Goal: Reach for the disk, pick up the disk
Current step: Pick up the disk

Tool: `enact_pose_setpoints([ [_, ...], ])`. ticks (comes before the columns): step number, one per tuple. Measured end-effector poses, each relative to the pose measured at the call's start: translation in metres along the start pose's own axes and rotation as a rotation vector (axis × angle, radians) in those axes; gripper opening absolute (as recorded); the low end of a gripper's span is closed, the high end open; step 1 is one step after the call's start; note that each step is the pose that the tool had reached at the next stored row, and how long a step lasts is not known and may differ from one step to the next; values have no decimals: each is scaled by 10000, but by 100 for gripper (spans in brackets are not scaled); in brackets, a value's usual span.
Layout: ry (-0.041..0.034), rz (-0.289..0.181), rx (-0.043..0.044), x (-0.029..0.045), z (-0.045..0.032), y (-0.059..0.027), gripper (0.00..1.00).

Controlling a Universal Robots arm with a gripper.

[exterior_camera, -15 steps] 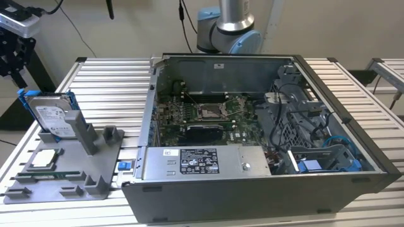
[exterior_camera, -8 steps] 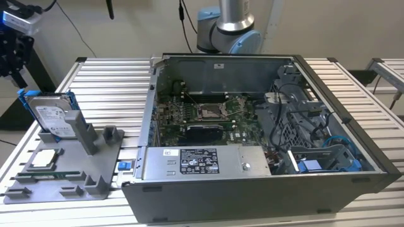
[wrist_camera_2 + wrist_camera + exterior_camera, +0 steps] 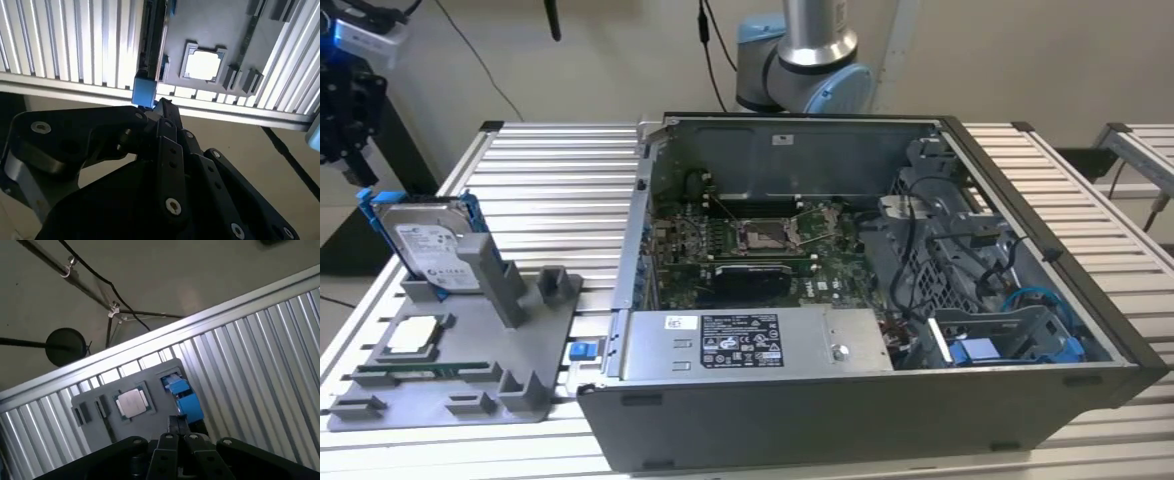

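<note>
Disk upright in grey holder on bench, likely stiff, weighty, slick-faced, best taken across blue rails; claw pinched narrow, empty, hovering near its upper edge

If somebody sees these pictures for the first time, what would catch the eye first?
The open computer case dominates the middle of the exterior view, its motherboard exposed. At the exterior view's left, the disk stands upright in a grey fixture, with blue rails along its edges. In the second wrist view, the black gripper points toward the disk's blue end.
</note>
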State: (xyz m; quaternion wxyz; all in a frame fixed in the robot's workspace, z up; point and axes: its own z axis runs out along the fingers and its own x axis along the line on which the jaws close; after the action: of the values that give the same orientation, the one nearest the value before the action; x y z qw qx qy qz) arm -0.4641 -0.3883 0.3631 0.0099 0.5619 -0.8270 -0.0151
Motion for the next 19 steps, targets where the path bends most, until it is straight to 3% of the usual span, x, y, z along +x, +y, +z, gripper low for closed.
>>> enact_pose_setpoints([
  [19, 123, -3375, 0, -2, 0, 1, 0],
])
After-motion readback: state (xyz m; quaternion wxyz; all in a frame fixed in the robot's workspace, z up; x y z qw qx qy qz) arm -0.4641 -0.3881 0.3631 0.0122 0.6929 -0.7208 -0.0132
